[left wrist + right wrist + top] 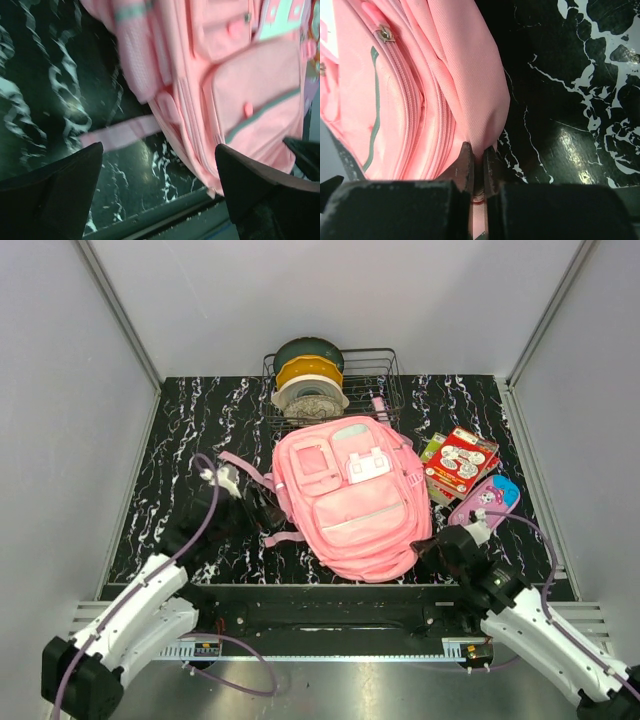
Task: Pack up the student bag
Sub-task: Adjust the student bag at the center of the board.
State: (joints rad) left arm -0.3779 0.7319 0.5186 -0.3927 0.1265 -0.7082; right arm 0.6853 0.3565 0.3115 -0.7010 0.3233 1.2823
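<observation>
Two arms are attending one bag (345, 495), which is lying flat, front up, at the middle of the table (180, 430), top toward the basket (385, 365), bottom toward the arm bases. The right gripper (479, 165) is pinching a fold of cloth at the bag's near right corner, jaws almost closed with only pink fabric between them. The left gripper (159, 149) is hanging just beside the bag's left flank, jaws spread wide and gripping nothing, a loose strap (120, 132) lying on the table before it. We are judging the bag soft, limp and probably light while unpacked: it is likely going to sag and drag rather than rise as one piece, so a corner pinch is only tugging cloth. We are favouring firmer holds: the strap for lifting, or a zip pull (385, 34) for opening, though that pull is looking small and fiddly. The table is showing a glossy black marbled top, so we are expecting easy sliding. Room is running tight: the basket with its dishes (310, 380) is sitting right behind the bag, red packs (460, 462) and a pencil case (485, 500) are lying just beside its right side, and grey walls (60, 390) are closing in three sides; more bare top is showing on the left.
</observation>
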